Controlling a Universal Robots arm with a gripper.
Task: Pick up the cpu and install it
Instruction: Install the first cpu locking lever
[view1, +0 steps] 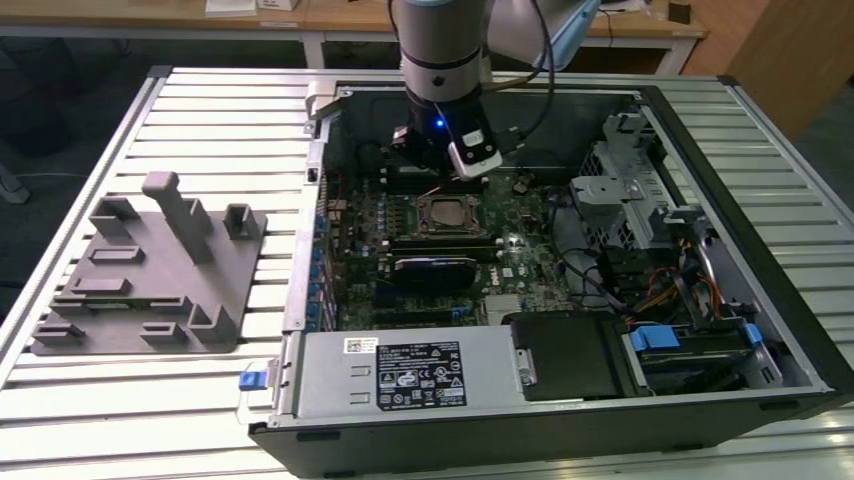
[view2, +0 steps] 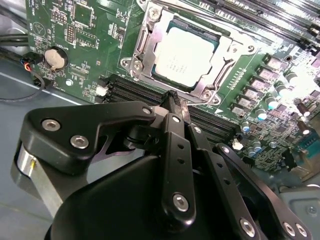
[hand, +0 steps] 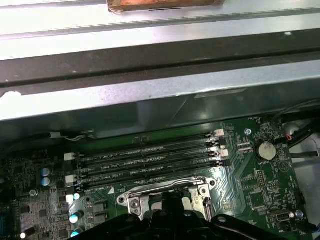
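Honestly, this looks like the tail end of the install. On the slatted metal desk lies the open black computer case, with the green motherboard inside. The black claw hangs pinched together and empty over the black memory slots, just beside the silvery metal socket frame. The small silver-grey square cpu sits inside that frame. Case walls and cables crowd the sides, so I'd say any move wants to go straight up.

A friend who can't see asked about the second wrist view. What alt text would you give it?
A silver-grey cpu lies inside the metal socket frame on a green motherboard. The robot's black pincer looms in the foreground, its tip close to the frame. A round coin battery sits elsewhere on the board.
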